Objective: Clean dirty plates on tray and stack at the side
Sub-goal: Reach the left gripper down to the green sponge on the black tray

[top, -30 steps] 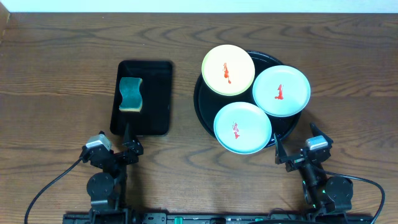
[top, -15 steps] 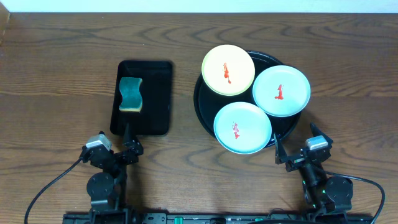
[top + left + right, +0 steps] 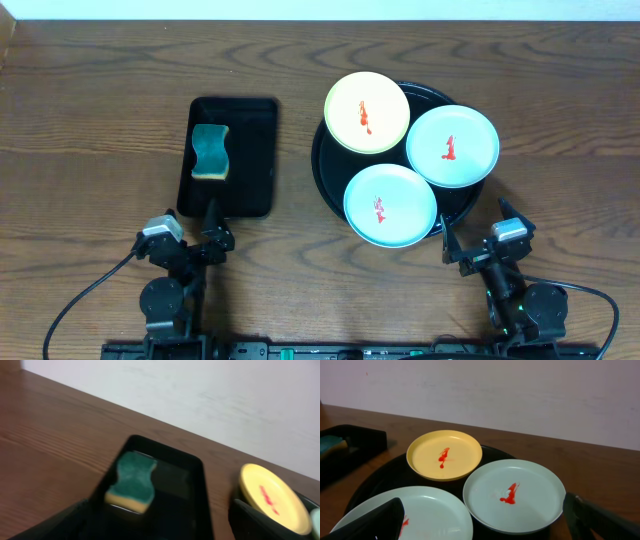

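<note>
Left gripper (image 3: 190, 228): wide open, empty, near sponge (image 3: 210, 152).
Right gripper (image 3: 478, 238): wide open, empty, just beside tray (image 3: 322, 165).
Plates (image 3: 390, 205): three on tray, all smeared, close together.
Risk: lifting one plate may push its neighbours off the rim.

Plates (image 3: 367, 112) crowding tray (image 3: 328, 170); free table (image 3: 295, 150) alongside

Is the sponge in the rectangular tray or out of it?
In: the sponge lies flat inside the rectangular tray, within its rim.
</note>
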You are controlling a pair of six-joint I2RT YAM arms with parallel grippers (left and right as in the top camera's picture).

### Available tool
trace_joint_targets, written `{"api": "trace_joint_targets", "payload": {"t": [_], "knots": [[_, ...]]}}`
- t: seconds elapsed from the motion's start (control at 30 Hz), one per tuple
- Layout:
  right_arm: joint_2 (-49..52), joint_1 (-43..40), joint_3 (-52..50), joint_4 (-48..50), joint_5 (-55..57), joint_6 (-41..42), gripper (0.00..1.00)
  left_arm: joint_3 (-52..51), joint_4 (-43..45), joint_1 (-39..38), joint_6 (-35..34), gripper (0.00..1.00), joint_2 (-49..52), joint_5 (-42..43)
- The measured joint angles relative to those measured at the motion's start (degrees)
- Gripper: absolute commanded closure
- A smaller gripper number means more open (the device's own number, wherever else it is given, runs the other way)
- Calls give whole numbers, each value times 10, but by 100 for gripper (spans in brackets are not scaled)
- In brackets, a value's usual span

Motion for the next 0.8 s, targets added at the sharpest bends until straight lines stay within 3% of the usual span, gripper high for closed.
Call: {"api": "trace_joint_targets", "payload": {"t": [0.23, 0.63, 0.8], "knots": [[0, 0, 0, 0, 0, 0, 1, 59, -85, 0, -1, 13, 60, 27], [1, 0, 0, 0, 0, 0, 1, 468, -327, 0, 56, 13, 395, -90], [1, 0, 0, 0, 0, 0, 1, 571, -373, 0, 59, 13, 524, -131]]}}
